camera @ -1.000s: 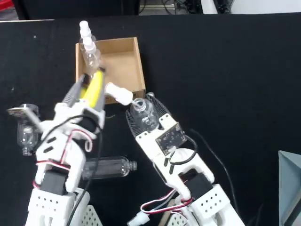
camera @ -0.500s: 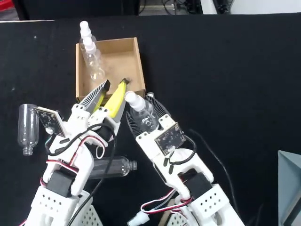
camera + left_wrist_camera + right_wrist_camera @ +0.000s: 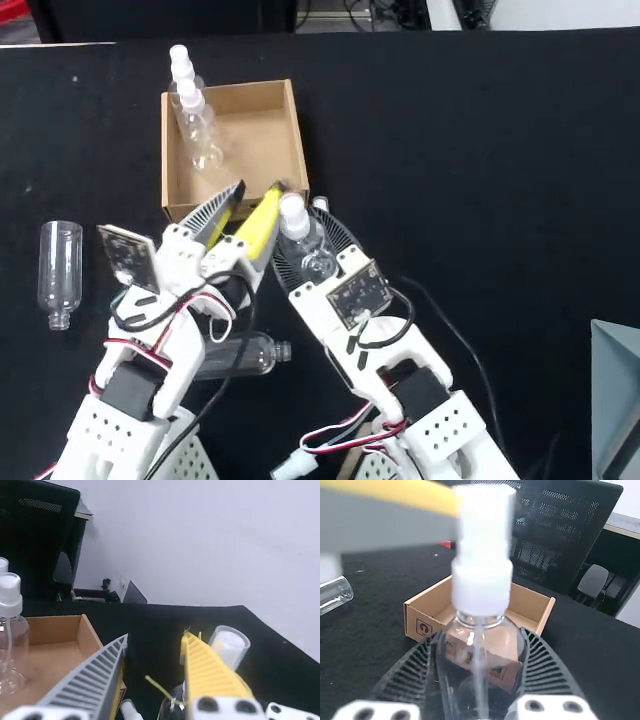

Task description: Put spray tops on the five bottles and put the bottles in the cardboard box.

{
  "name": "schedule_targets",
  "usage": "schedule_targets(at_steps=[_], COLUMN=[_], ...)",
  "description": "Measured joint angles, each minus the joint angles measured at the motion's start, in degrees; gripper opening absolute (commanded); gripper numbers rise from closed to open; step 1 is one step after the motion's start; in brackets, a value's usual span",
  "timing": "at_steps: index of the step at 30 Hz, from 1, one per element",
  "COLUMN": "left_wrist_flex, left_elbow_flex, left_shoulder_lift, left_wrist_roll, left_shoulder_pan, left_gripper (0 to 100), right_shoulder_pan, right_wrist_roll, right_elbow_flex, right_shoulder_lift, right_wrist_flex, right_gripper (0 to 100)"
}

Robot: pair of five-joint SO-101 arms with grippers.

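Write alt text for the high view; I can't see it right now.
The right arm holds a clear bottle with a white spray top upright by the cardboard box; the left arm has its open jaws beside that top. Two uncapped bottles lie on the black table.

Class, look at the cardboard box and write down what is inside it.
Two clear bottles with spray tops stand in the far left corner of the cardboard box. Brown floor shows beside them. The left pincer covers the near edge of the floor.
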Motion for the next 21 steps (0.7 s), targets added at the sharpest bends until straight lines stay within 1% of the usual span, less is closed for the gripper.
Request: schedule_targets(at_steps=[3,12,15,21], left_wrist_flex=[0.35,0.44,0.44,3.96], left_elbow_flex=[0.00,0.00,0.00,0.00], left_shoulder_lift=[0.00,0.00,0.00,-0.62], left_wrist_roll=[-1.93,-4.31,-6.07,-7.91], left_shoulder_pan=[0.88,1.23,2.46,5.45], left_gripper=[15,15,15,15], right_shoulder_pan=[0.00,0.00,0.00,0.09], right_wrist_roll=[0.00,0.00,0.00,0.00], right_elbow_flex=[0.00,0.00,0.00,0.44], right_shoulder_lift=[0.00,0.00,0.00,0.00], right_wrist_flex=[0.09,0.62,0.62,0.70], right_gripper=[12.0,12.0,12.0,12.0])
